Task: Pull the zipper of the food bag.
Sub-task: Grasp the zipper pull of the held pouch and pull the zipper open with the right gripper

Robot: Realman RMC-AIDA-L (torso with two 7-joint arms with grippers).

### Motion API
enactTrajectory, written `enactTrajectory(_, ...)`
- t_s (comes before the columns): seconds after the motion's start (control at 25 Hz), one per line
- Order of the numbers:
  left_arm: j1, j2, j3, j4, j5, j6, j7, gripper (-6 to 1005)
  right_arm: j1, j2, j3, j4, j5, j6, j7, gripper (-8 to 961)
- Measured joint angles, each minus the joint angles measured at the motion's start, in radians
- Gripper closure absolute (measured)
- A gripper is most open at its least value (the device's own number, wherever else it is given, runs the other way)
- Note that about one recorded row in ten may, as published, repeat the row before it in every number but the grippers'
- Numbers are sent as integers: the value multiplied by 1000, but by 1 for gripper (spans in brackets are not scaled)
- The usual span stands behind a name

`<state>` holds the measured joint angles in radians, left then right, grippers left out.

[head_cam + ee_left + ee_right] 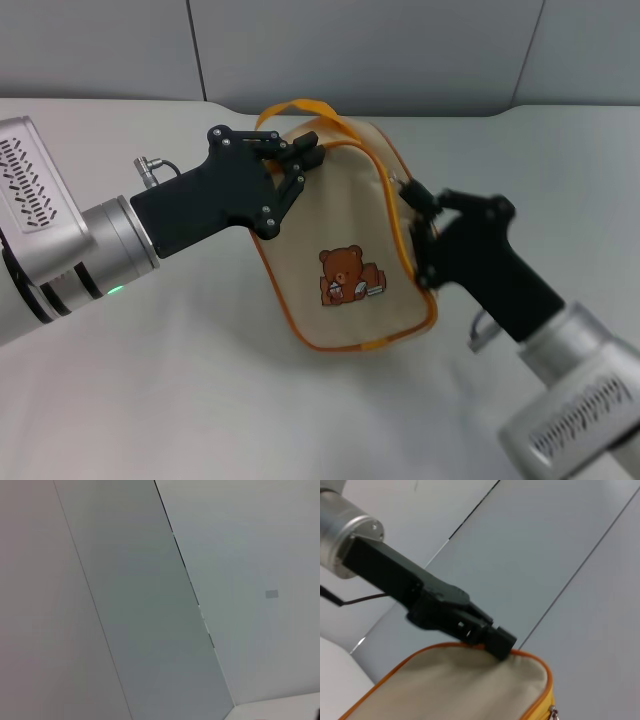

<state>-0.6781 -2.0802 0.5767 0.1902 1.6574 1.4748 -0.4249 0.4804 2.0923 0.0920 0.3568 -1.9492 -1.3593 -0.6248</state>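
The food bag (345, 250) is a beige pouch with orange trim and a brown bear picture, held tilted above the table. Its orange strap loop (300, 106) arches over the top. My left gripper (303, 160) is shut on the bag's upper left corner; it also shows in the right wrist view (487, 636), pinching the bag's top edge (460, 680). The orange zipper (405, 250) runs down the bag's right edge. My right gripper (406, 190) is at the zipper's upper end, fingers together on the small silver pull tab (552, 711).
The white table (200, 400) lies under the bag. Grey wall panels (380, 50) stand behind it. The left wrist view shows only wall panels (150, 605) and a table corner (280, 707).
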Motion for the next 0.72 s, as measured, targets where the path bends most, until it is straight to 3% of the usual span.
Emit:
enactTrajectory(0.08,0,0,-2,0,-1,-2,1,881,-58,0,0,1,-21,-26,-2,955)
enactTrajectory(0.48,1,0,-6,6,-2,-2,2,866,-238,0,-39,0,-24,-30,-2,953)
enactTrajectory(0.72,4,0,-4,3,-3,-3,3,857,-276,0,-41,-2,-25,-61,-2,952)
